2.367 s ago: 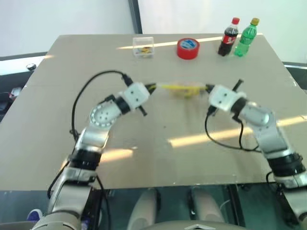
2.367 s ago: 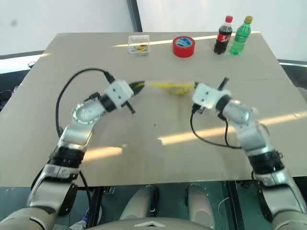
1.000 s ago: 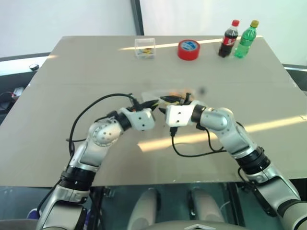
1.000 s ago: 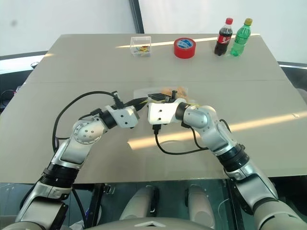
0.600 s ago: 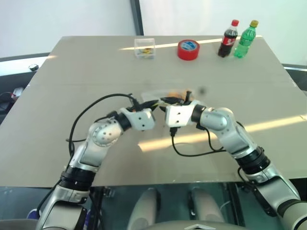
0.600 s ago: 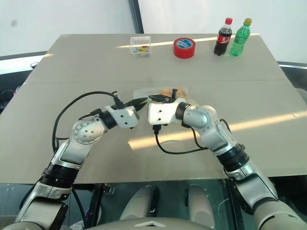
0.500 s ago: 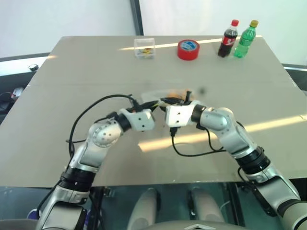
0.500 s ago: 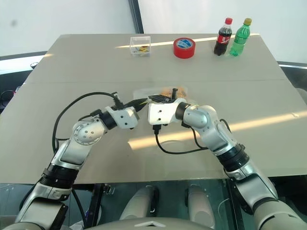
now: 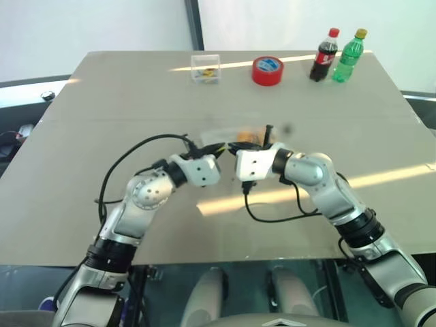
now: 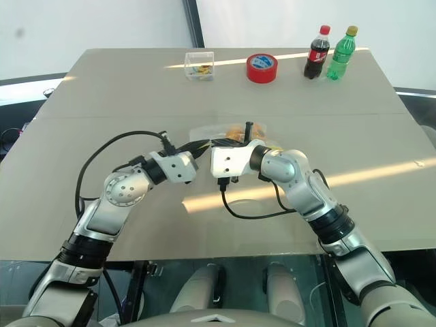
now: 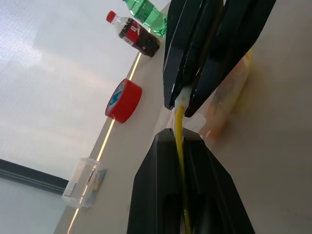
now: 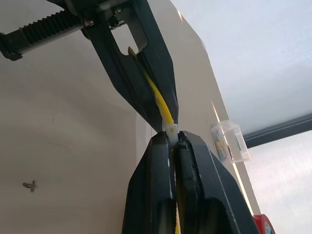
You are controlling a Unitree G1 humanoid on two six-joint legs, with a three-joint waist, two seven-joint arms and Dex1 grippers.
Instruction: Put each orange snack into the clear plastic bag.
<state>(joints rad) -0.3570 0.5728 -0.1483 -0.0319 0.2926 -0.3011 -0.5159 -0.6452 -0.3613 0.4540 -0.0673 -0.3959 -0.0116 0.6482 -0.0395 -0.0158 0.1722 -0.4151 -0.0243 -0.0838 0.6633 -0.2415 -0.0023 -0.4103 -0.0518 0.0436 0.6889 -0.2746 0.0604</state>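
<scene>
The clear plastic bag (image 9: 235, 133) hangs just above the table's middle, held by its yellow strip (image 11: 179, 124). My left gripper (image 9: 220, 146) is shut on that strip. My right gripper (image 9: 232, 143) is shut on the same strip right beside it, fingertips almost touching the left one's, at a small white clip (image 11: 184, 99) on the strip. An orange snack (image 11: 217, 116) shows through the bag's plastic behind the right fingers (image 11: 209, 53). From the head I see an orange patch (image 10: 235, 129) in the bag; I cannot tell whether it is one snack or two.
Along the far edge of the tan table (image 9: 122, 95) stand a small clear box (image 9: 205, 68), a red tape roll (image 9: 267, 70), a cola bottle (image 9: 324, 53) and a green bottle (image 9: 348, 53). Black cables loop off both wrists over the near table.
Earlier the bag was stretched between the grippers farther out. Now both hands sit closer in and together, and the right gripper has shut on the strip beside the left one.
</scene>
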